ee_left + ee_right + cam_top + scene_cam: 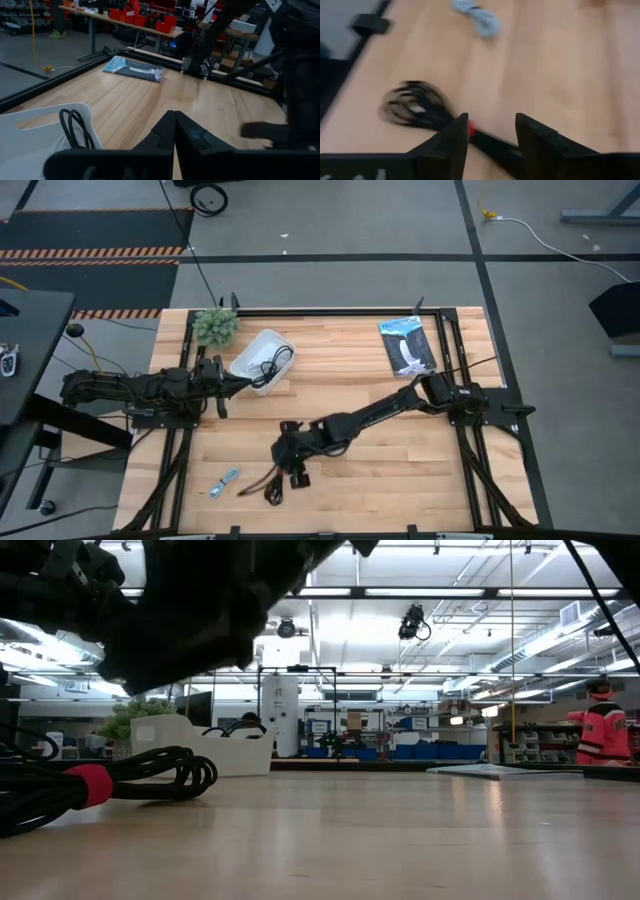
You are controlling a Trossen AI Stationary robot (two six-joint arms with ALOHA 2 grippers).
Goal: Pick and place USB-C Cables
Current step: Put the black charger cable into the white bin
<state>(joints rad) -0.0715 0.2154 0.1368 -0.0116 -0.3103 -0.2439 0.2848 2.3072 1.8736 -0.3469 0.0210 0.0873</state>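
A black bundle with a red tie [272, 485] lies flat near the table's near edge; it also shows in the low view [90, 785]. My right gripper [490, 122] hangs over it, open, and the bundle [417, 106] with its red tie [471, 128] sits by one fingertip. A short silver-grey cable [224, 482] lies to the bundle's left and shows again in the right wrist view [481, 20]. A thin black coil [272, 363] rests inside a white bin [250, 352]. My left gripper [174, 125], shut, waits beside that bin [30, 127]. A white coil shows in the bin beside the black one.
A flat blue-and-black packet [407, 345] lies at the far right of the table. A green plant [215, 326] stands at the far left corner behind the bin. Black frame rails [455, 360] run along the table's sides. Bare wood [400, 470] spans the near right.
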